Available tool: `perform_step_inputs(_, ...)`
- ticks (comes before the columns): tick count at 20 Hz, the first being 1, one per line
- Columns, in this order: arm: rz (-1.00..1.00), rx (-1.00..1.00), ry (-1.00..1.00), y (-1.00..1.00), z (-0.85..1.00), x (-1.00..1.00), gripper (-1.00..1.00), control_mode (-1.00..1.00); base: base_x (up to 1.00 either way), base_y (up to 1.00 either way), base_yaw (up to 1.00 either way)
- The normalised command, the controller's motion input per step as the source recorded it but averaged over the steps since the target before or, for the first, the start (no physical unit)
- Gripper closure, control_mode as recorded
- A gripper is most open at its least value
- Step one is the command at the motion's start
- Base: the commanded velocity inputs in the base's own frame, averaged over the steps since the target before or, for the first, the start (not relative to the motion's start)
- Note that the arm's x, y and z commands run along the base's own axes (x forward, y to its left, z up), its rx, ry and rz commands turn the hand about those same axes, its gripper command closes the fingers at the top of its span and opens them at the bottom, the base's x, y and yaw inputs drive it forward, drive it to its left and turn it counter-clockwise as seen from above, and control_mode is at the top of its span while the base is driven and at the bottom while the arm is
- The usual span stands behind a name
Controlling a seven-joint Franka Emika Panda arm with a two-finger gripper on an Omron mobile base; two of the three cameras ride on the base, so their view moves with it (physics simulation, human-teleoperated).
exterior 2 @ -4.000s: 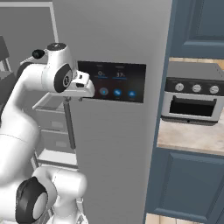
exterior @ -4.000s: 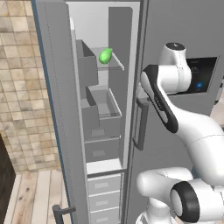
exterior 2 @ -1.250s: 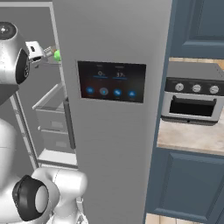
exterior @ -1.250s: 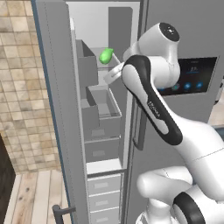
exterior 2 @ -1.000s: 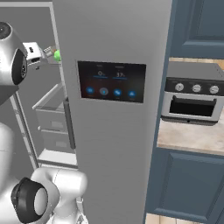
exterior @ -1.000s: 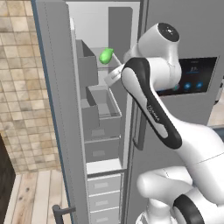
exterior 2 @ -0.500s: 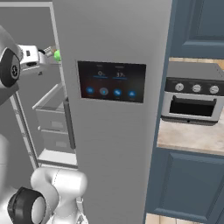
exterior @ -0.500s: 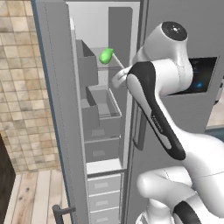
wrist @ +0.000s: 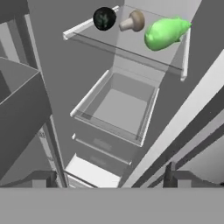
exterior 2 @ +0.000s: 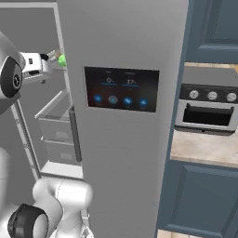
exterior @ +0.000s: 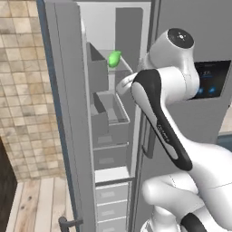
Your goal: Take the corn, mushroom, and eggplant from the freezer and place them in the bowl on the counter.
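Inside the open freezer (exterior: 111, 113), on its upper glass shelf (wrist: 127, 52), the three vegetables lie in a row in the hand view: the dark eggplant (wrist: 104, 18), the tan mushroom (wrist: 132, 20) just beside it, and the bright green corn (wrist: 165, 33) at the far end. The corn also shows in the left base view (exterior: 114, 58) and as a green spot in the right base view (exterior 2: 61, 59).

Compared with four seconds ago, the arm has swung up from beside the door edge and now reaches into the compartment; over the last half second the wrist has shifted only slightly. The gripper (wrist: 107, 178) hangs level with and just short of the shelf, its finger tips (wrist: 169, 177) spread wide, holding nothing. The vegetables have not moved.

Below the shelf sits an open grey bin (wrist: 116, 107), with drawers (exterior: 111, 199) lower still. The freezer door (exterior: 61, 118) stands open on the left. Right of the control panel (exterior 2: 121, 88), the right base view shows an oven (exterior 2: 209, 109) on the beige counter (exterior 2: 204, 148).
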Motion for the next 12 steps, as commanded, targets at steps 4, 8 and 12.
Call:
perform_step_inputs(4,0.0,0.0,0.0,0.0,0.0,0.0,-1.0,1.0,0.98,0.41,0.03)
perform_step_inputs(8,0.0,0.0,0.0,0.0,0.0,0.0,-1.0,1.0,1.0,0.03,0.09)
perform_step_inputs(12,0.0,0.0,0.0,0.0,0.0,0.0,-1.0,1.0,1.0,0.0,0.17)
